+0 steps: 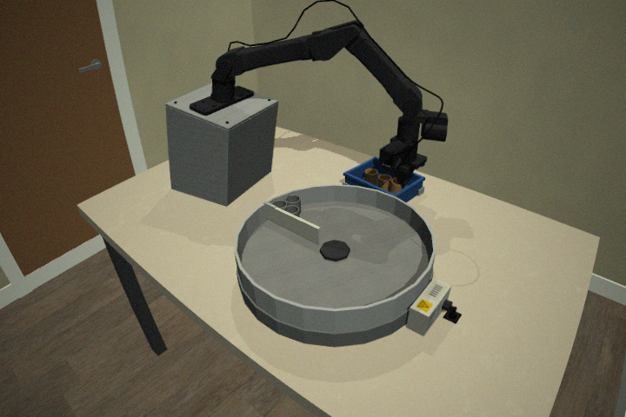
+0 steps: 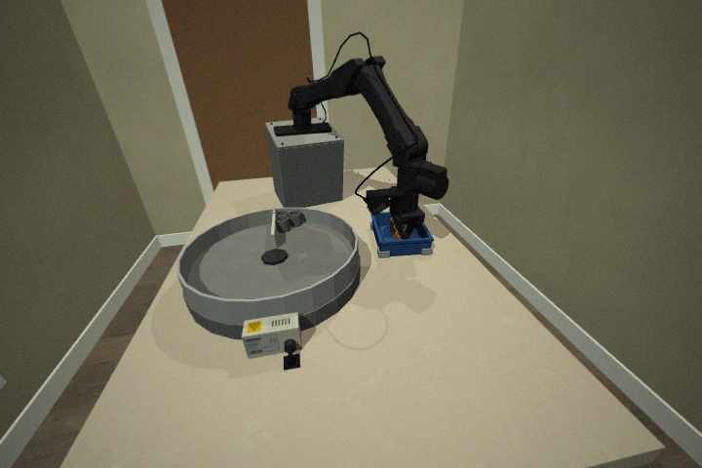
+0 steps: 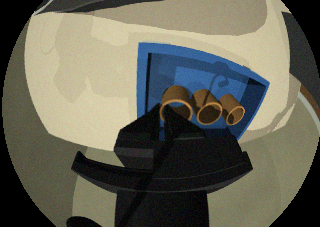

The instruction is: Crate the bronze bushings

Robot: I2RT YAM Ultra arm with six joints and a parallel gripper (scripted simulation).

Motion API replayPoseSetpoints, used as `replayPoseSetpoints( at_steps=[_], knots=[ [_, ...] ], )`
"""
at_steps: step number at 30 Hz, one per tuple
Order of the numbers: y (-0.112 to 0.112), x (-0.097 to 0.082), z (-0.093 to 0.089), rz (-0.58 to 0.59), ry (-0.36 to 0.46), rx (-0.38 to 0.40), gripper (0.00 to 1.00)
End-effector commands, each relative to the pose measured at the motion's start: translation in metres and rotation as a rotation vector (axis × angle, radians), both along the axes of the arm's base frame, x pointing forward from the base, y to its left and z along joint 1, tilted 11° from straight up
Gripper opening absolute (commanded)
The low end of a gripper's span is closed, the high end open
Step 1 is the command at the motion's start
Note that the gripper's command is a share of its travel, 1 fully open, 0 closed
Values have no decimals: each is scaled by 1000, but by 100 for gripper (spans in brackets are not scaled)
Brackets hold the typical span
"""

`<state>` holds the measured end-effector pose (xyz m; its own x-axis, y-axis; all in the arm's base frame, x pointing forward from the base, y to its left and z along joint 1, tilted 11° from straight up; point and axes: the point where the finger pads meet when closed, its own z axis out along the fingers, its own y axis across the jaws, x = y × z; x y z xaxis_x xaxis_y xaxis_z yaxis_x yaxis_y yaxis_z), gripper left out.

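The blue crate [image 1: 411, 192] [image 2: 406, 248] [image 3: 143, 82] stands beside the turntable [image 1: 323, 319] [image 2: 219, 308]. Inside it are three bronze bushings, best seen in the wrist view: a near one [image 3: 177, 93], a middle one [image 3: 202, 98] and a far one [image 3: 229, 103]. My gripper [image 1: 404, 183] [image 2: 405, 235] [image 3: 164, 110] is low in the crate, shut on the wall of the near bushing, one fingertip inside its rim and one outside. The fingers hide part of it. Three grey steel bushings [image 1: 294, 204] [image 2: 295, 218] stand together on the turntable beside the pale divider.
The pale divider [image 1: 294, 223] [image 2: 273, 221] reaches inward from the turntable's high rim. A dark hub [image 1: 334, 250] [image 2: 274, 256] sits at its centre. A white control box [image 1: 428, 308] [image 2: 272, 336] is against its outside. The arm stands on a grey pedestal [image 1: 200, 152] [image 2: 308, 174].
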<state>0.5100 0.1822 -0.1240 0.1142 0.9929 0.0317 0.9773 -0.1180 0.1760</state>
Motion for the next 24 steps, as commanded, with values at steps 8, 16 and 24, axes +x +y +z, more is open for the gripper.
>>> replayPoseSetpoints(
  at_steps=[8,16,24],
  knots=[
    [5,16,26,5,-51,12,0],
    [9,18,28,6,-54,14,0],
    [9,19,30,6,-57,15,0]
  ],
)
